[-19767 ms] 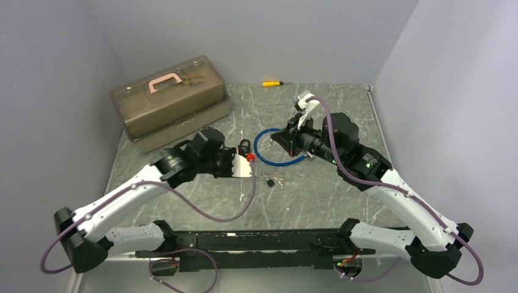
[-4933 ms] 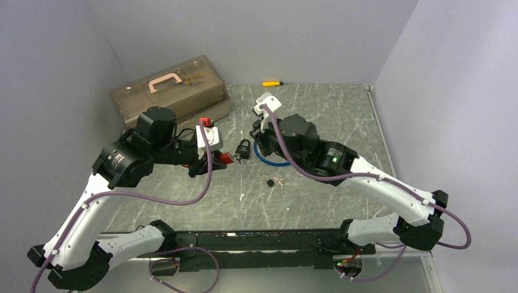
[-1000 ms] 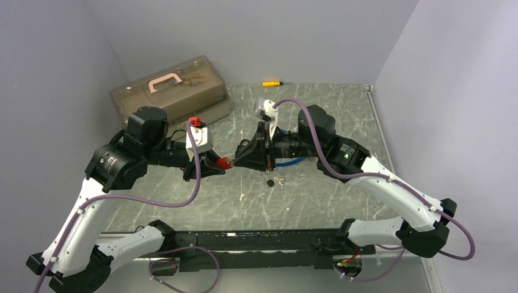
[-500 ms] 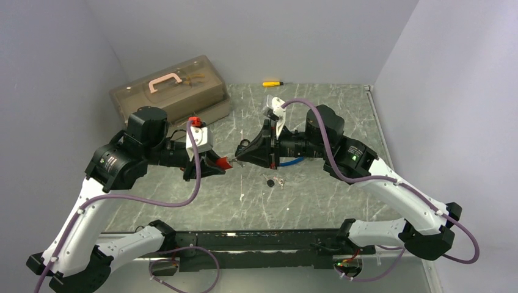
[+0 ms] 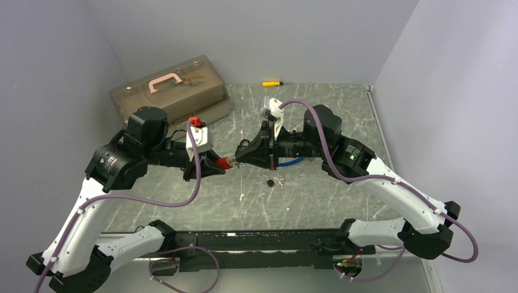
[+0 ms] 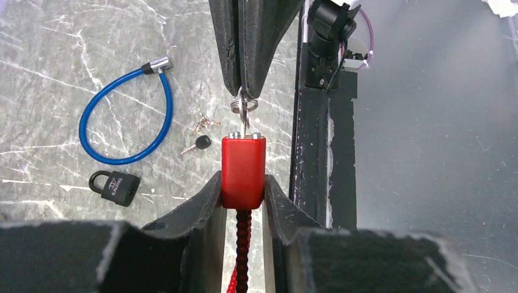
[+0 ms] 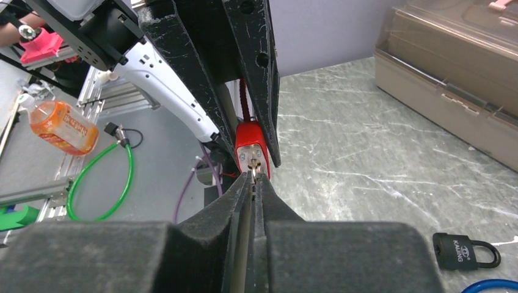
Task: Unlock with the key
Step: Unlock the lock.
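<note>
Above the middle of the grey stone-look table (image 5: 317, 189), the small red box-shaped lock (image 6: 243, 162) is pinched by the left claw (image 6: 242, 183) and held up in the air. The thin silver metal key (image 6: 245, 124) is stuck in its top. The right claw (image 6: 244, 93) has been squeezed tighter in the last second, and the key's ring is now pinched between its tips. So the key is likely held well enough to be turned. The key's blade is hidden inside the lock, so how deep it sits cannot be told. The red cord (image 6: 239, 256) under the lock is cut off at the picture's edge.
</note>
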You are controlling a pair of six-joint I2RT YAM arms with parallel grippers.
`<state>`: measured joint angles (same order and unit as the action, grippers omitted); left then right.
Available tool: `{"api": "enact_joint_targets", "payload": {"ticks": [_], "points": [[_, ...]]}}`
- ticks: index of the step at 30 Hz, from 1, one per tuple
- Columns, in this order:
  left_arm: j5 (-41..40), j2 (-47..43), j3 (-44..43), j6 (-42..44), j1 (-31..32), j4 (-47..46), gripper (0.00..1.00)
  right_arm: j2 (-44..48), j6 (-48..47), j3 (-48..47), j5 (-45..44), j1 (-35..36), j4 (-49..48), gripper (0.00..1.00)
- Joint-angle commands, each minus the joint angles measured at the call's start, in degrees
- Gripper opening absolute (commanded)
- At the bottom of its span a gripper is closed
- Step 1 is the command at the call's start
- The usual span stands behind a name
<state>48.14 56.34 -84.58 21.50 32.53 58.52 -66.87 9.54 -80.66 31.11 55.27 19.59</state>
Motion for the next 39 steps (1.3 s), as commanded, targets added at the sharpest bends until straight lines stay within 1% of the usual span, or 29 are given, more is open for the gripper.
{"api": "enact_joint_targets", "payload": {"ticks": [1, 5, 6, 7, 8, 16, 24, 32, 39], "points": [[1.4, -1.2, -0.7, -0.5, 0.1, -1.7, 0.0, -0.1, -0.3, -1.9, 1.8, -0.1, -2.5, 0.12], [1.4, -1.2, -0.8, -0.6, 0.0, -1.7, 0.0, -0.6, -0.1, -2.3, 2.6, -0.1, -2.2, 0.09], [1.5, -1.2, -0.9, -0.7, 0.1, -1.8, 0.0, -0.7, -0.1, -2.3, 2.8, -0.1, -2.2, 0.07], [1.5, -1.2, -0.9, -0.6, 0.0, -1.7, 0.0, -0.8, 0.0, -2.3, 2.9, -0.1, -2.2, 0.02], [1.5, -1.2, -0.9, -0.6, 0.0, -1.7, 0.0, -1.0, 0.0, -2.4, 3.0, -0.2, -2.4, 0.0], [1.7, -1.2, -1.0, -0.7, 0.1, -1.7, 0.0, -1.2, 0.3, -1.9, 5.3, -0.2, -4.5, 0.0], [2.0, -0.8, -1.6, -0.9, 0.0, -1.8, 0.0, -3.1, -0.7, -2.5, 5.9, 0.6, -2.5, 0.0], [2.7, -0.1, -3.3, -3.1, -0.2, -3.0, 0.0, -5.4, -3.2, -1.1, 2.3, 4.6, -0.7, 0.0], [4.5, 0.9, -5.6, -5.1, -0.5, -4.2, 0.0, -7.5, -1.5, 3.2, 1.9, 7.2, -3.9, 0.0]]}}
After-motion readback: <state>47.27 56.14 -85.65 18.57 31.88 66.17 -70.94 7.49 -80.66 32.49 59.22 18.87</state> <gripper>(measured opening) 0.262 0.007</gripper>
